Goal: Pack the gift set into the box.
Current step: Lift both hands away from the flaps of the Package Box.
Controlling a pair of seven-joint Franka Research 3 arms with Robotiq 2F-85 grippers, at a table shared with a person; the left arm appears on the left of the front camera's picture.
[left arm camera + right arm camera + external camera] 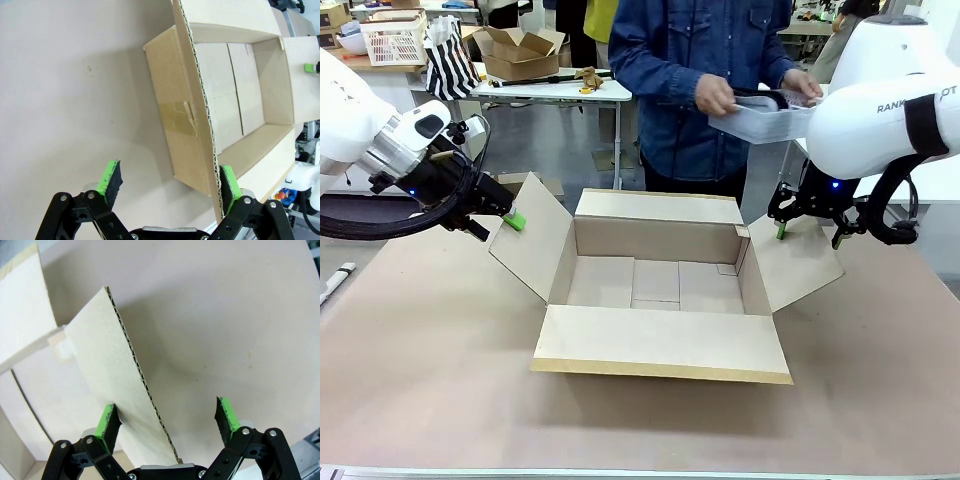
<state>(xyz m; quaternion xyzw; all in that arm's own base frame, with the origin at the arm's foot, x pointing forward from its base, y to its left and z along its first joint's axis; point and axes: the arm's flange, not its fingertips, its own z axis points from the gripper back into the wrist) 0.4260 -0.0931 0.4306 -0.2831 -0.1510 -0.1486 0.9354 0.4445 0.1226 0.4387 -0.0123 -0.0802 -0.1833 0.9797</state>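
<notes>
The brown cardboard box (660, 290) lies open and empty in the middle of the table, all four flaps spread. My left gripper (495, 225) is open at the left flap (532, 245); in the left wrist view that flap's edge (202, 100) runs between the fingers of the gripper (170, 184), close to the right pad (229, 186). My right gripper (810, 234) is open over the right flap (798, 262); in the right wrist view the flap (115, 375) stands between the fingers of the gripper (166, 419), against the left pad (107, 420). A person holds the translucent white basket (770, 118) of the gift set in both hands above the far right.
The person (690, 80) stands at the far side behind the box. Behind them a white table (555, 88) carries a smaller cardboard box (520, 52), a striped bag (450, 60) and a white lattice crate (392, 38). Bare brown tabletop (430, 350) surrounds the box.
</notes>
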